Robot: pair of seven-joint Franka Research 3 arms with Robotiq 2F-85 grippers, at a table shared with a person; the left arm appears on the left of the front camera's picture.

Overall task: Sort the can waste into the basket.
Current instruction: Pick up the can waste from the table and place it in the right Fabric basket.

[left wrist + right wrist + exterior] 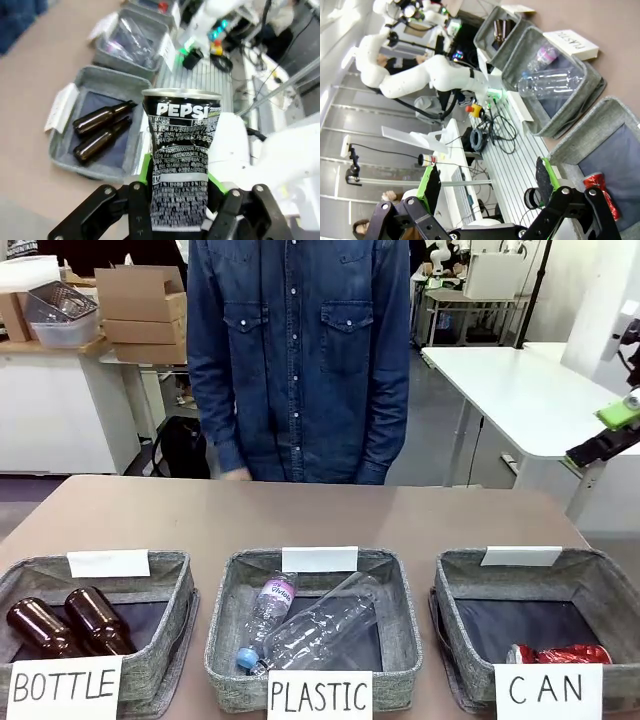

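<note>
- Pepsi can (181, 160) pinched upright in my left gripper (181, 176), bound for the CAN basket (590, 575) at 5 o'clock.
- Red can (560, 654) lies inside already.
- Right gripper (487, 182) spread, idle.

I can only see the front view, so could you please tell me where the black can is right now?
Observer: The black can is clamped between the green pads of the left gripper, and it stands up out of the fingers.
Operator: Thank you. Is the right gripper carrying anything?
Observer: No. The right gripper is open, with nothing between its fingers.
</note>
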